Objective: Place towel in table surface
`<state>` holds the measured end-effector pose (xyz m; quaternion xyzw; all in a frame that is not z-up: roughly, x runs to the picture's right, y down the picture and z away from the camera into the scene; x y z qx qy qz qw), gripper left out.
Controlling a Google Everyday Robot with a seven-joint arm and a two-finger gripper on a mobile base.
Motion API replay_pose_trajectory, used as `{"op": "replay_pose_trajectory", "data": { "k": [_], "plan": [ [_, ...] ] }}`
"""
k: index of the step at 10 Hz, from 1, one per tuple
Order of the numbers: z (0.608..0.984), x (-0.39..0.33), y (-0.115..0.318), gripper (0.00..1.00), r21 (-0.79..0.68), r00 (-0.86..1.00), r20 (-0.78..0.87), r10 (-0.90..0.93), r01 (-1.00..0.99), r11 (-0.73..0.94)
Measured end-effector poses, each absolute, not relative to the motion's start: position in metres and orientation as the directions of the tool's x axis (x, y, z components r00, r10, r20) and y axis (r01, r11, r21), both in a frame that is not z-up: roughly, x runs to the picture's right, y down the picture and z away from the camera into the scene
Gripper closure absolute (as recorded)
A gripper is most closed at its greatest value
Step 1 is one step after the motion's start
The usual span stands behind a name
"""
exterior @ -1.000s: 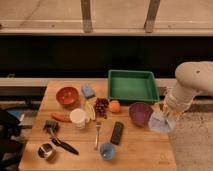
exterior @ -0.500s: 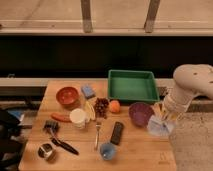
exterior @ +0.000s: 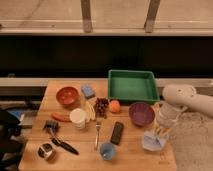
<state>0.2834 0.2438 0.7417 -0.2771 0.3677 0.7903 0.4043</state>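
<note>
The towel point(exterior: 152, 142) is a pale, crumpled cloth at the right front corner of the wooden table point(exterior: 130, 159). Its lower part is at the table surface and its top is bunched upward. My gripper point(exterior: 162, 132) is right above it, at the end of the white arm point(exterior: 186, 98) coming in from the right. It is shut on the towel's top.
A purple bowl point(exterior: 141, 113) stands just left of the arm and a green tray point(exterior: 131, 86) behind it. A black remote point(exterior: 117, 133), blue cup point(exterior: 107, 150), fork point(exterior: 97, 134), orange point(exterior: 115, 106), white cup point(exterior: 78, 118) and red bowl point(exterior: 67, 95) lie further left.
The gripper has moved down and slightly left with the towel, from beside the purple bowl to just above the table surface near the front right corner.
</note>
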Motion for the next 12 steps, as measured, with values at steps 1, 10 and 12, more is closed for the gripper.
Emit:
{"op": "replay_pose_trajectory", "data": {
  "k": [1,10,12],
  "plan": [
    [0.747,0.281,0.256,1.00,0.366,-0.515,-0.755,0.406,-0.845,-0.391],
    [0.748,0.275,0.271,0.44,0.350,-0.476,-0.802,0.360,-0.864,-0.363],
    [0.748,0.275,0.271,0.44,0.350,-0.477,-0.802,0.360,-0.863,-0.364]
  ]
}}
